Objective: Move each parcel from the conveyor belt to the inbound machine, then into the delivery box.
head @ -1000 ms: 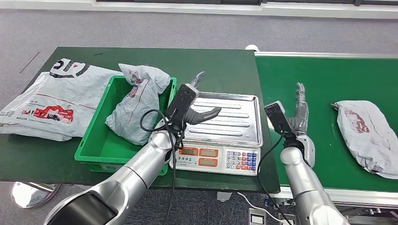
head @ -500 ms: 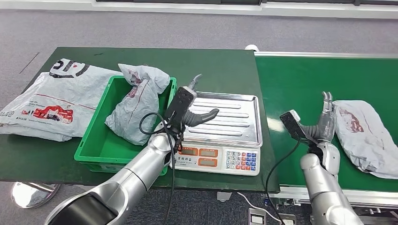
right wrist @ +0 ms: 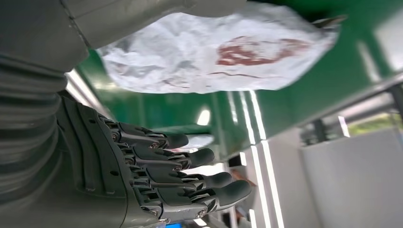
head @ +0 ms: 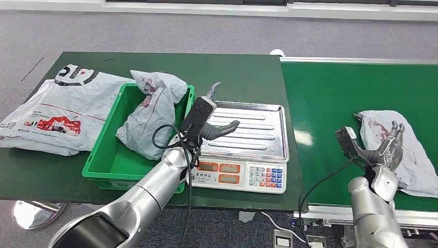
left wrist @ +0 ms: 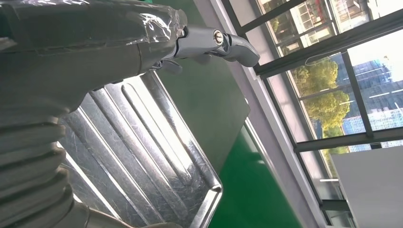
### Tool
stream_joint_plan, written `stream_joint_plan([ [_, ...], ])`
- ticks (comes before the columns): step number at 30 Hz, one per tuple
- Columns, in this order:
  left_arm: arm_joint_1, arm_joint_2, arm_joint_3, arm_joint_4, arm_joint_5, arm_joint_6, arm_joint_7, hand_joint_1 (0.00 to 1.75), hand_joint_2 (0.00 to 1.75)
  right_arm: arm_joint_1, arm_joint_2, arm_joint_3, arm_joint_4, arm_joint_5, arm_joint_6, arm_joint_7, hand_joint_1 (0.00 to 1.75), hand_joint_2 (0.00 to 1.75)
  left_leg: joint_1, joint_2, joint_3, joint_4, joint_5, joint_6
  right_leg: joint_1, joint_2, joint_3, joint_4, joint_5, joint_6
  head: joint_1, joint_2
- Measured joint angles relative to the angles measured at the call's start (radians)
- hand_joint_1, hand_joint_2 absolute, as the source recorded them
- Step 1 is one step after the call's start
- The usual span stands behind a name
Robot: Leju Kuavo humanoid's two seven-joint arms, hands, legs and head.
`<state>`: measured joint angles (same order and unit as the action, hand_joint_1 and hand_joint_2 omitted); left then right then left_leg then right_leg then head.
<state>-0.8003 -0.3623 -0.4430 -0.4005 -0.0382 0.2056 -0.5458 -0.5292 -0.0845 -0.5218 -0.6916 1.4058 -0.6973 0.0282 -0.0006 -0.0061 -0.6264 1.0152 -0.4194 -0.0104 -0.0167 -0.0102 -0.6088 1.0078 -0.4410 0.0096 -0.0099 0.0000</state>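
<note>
A crumpled grey-white parcel (head: 419, 164) with red print lies on the green conveyor belt (head: 330, 98) at the right. My right hand (head: 387, 150) is at the parcel's near-left side with its fingers spread and nothing gripped. In the right wrist view the parcel (right wrist: 214, 57) lies just past the outstretched dark fingers (right wrist: 190, 178). My left hand (head: 214, 121) hovers open over the left edge of the scale's steel tray (head: 258, 129), which is bare (left wrist: 142, 161). Another grey parcel (head: 152, 111) slumps in the green delivery box (head: 100, 163).
The scale's keypad and displays (head: 243, 174) face me at the table's front edge. A large flat white bag (head: 57, 111) with red and black print lies on the dark green table (head: 232, 72), left of the box. Grey floor lies beyond.
My right hand has swung right along the belt, from beside the scale to the parcel. The parcel has drifted slightly left on the belt. The left hand has barely moved.
</note>
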Motion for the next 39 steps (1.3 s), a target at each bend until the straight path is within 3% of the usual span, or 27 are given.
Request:
stream_joint_plan([
  [19,0.016,0.005,0.055,-0.008,-0.036,0.004,-0.011,0.00,1.75,-0.065,-0.082,-0.008,0.277,0.065,0.053,0.212,0.00,1.75,0.000,0.000,0.000,0.000,0.000,0.000,0.000,0.000,0.000,0.000,0.000,0.000,0.000,0.000],
  [39,0.037,0.012,0.117,-0.037,-0.047,0.021,-0.027,0.00,1.75,-0.108,-0.077,-0.007,0.320,0.108,0.136,0.299,0.00,1.75,0.000,0.000,0.000,0.000,0.000,0.000,0.000,0.000,0.000,0.000,0.000,0.000,0.000,0.000],
])
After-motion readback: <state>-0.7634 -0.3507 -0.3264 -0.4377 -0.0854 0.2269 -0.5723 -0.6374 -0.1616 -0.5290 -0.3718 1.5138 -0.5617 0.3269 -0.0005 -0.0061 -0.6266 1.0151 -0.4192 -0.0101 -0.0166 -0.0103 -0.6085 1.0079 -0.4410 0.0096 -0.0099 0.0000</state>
